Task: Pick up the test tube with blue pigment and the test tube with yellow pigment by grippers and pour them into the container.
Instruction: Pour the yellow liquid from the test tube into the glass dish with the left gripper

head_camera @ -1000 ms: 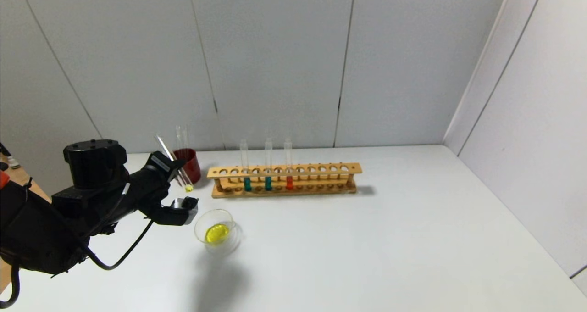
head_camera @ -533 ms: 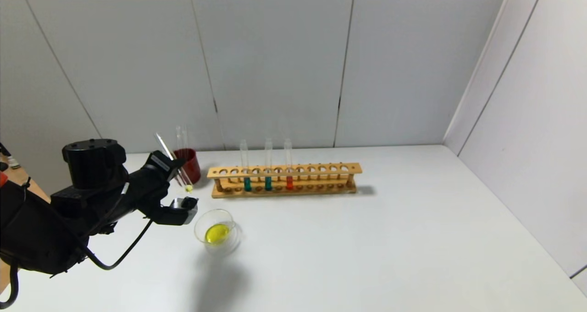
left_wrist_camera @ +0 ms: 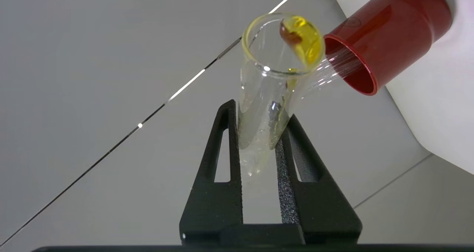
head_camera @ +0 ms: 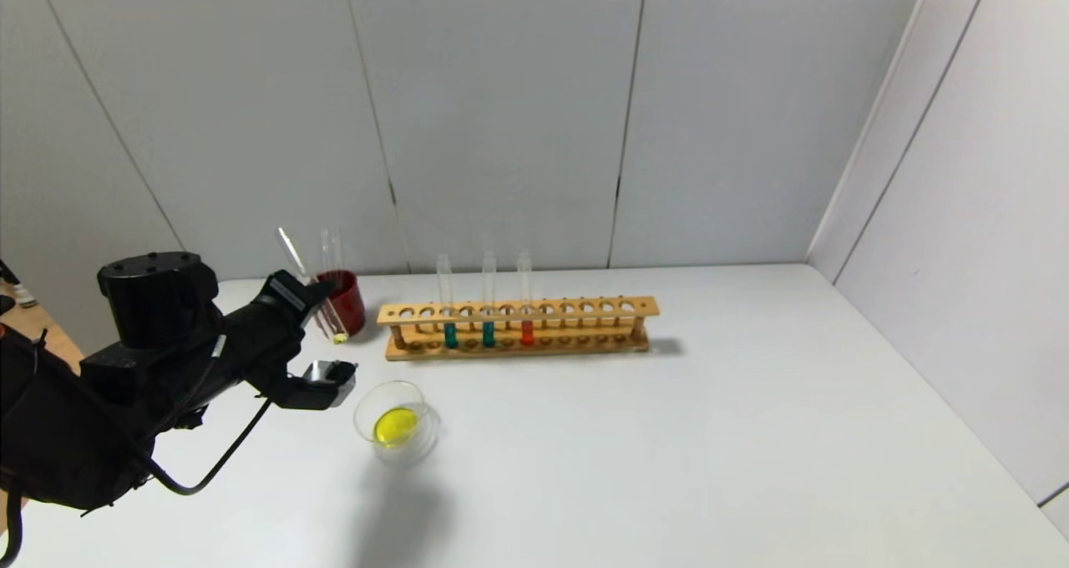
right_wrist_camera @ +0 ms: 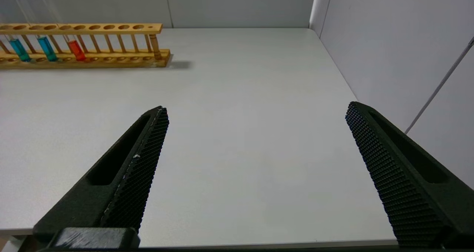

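Near the red cup (head_camera: pixel 344 299), left hand (head_camera: pixel 311 296) stays clamped on the test tube with yellow pigment (head_camera: pixel 313 288).

**Yellow tube nearly empty in the left gripper; dish holds the yellow liquid**

The test tube with yellow pigment (head_camera: pixel 313 288) is clamped between the two closed fingers of the left gripper (left_wrist_camera: pixel 259 133), tilted, with only a small yellow residue at its open mouth (left_wrist_camera: pixel 303 40); its walls look wet and clear.

The container (head_camera: pixel 395 422), a low clear glass dish, sits just below and beside that gripper toward the robot's right, with a pool of yellow liquid at its bottom.

Two tubes with blue-teal liquid stand upright farther off to the gripper's right; which one is the test tube with blue pigment (head_camera: pixel 488 313) is hard to say.

The right gripper (right_wrist_camera: pixel 255 133) hangs well apart from all of these, fingers spread wide.
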Controlling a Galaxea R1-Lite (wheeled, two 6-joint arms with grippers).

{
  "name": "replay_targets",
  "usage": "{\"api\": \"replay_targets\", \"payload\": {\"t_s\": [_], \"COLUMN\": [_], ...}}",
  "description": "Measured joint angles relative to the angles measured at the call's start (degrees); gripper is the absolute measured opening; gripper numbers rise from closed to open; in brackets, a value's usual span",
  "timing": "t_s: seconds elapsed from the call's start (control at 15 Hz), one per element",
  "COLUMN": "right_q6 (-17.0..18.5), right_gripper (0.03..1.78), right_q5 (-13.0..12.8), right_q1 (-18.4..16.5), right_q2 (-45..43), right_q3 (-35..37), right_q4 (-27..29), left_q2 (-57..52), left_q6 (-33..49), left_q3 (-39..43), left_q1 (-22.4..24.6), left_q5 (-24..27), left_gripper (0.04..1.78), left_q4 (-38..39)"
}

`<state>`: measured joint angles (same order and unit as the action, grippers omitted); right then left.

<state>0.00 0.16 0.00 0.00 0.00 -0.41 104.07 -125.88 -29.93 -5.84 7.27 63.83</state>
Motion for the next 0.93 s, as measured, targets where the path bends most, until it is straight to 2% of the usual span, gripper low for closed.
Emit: {"api": "replay_targets", "payload": {"t_s": [0.93], "right_q6": [0.0], "right_gripper": [1.75], "right_q5": [0.0], "right_q1": [0.0], "right_q2": [0.0], "right_q3": [0.0], "right_q4": [0.0], "left_q2": [-1.3], "left_q6": [-1.5], "left_q3": [3.0], "left_q1": [0.0], "left_q5": [-0.9], "left_gripper": [0.32], "left_q4": [2.3]}}
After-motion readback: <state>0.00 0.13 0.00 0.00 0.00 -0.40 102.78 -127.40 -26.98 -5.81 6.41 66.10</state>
